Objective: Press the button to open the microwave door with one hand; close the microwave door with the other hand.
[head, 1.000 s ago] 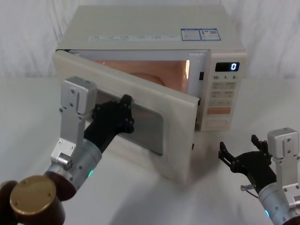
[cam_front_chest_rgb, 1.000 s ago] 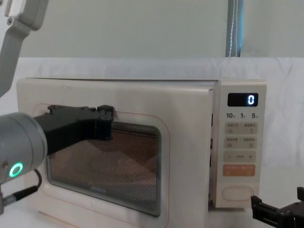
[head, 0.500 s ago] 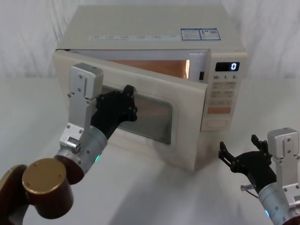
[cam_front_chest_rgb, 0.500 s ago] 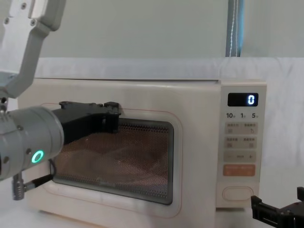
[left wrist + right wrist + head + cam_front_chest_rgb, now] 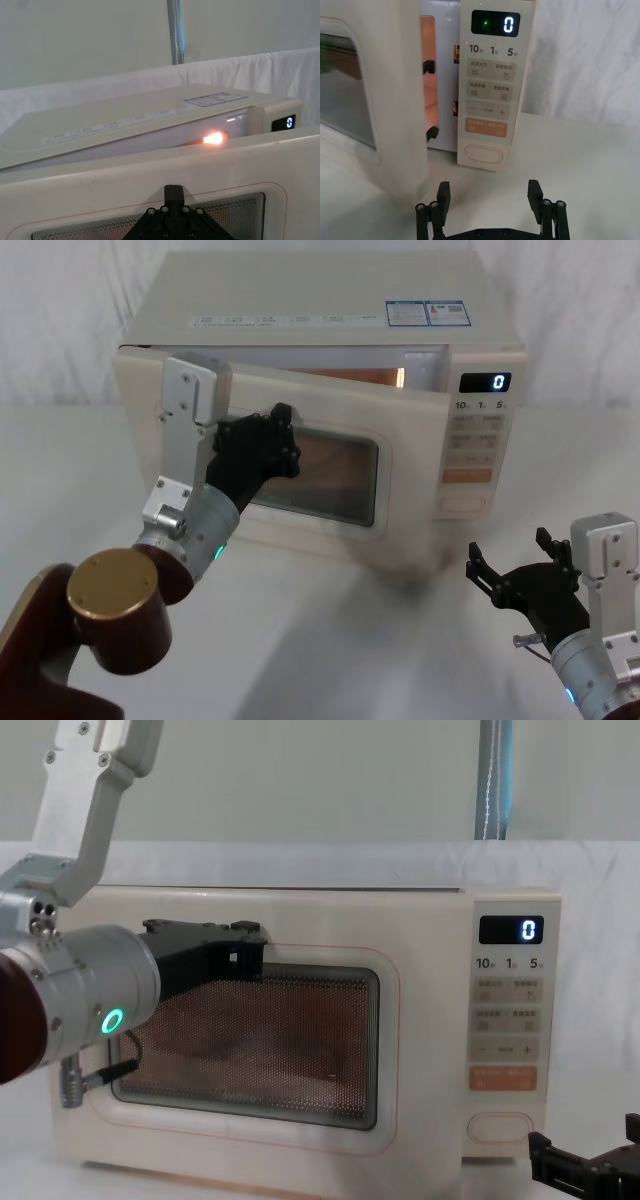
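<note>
The cream microwave door (image 5: 408,502) stands nearly closed, with a narrow gap along its top and right edge where the orange cavity light (image 5: 213,137) shows. My left gripper (image 5: 279,433) is shut, its black tip touching the door at the upper left of the dark window (image 5: 270,1050). In the left wrist view its fingertips (image 5: 173,192) rest on the door (image 5: 100,197). The wide cream button (image 5: 462,505) sits at the bottom of the control panel, also seen as the button (image 5: 483,153). My right gripper (image 5: 512,554) hangs open low at the front right, apart from the button.
The microwave (image 5: 310,300) stands on a white-draped table (image 5: 330,640). The display (image 5: 512,930) reads 0. An orange rectangular button (image 5: 486,127) lies just above the wide one. A white cloth backdrop hangs behind.
The door has swung from about half open to almost closed, with my left gripper moving forward against it. My right gripper has stayed where it was.
</note>
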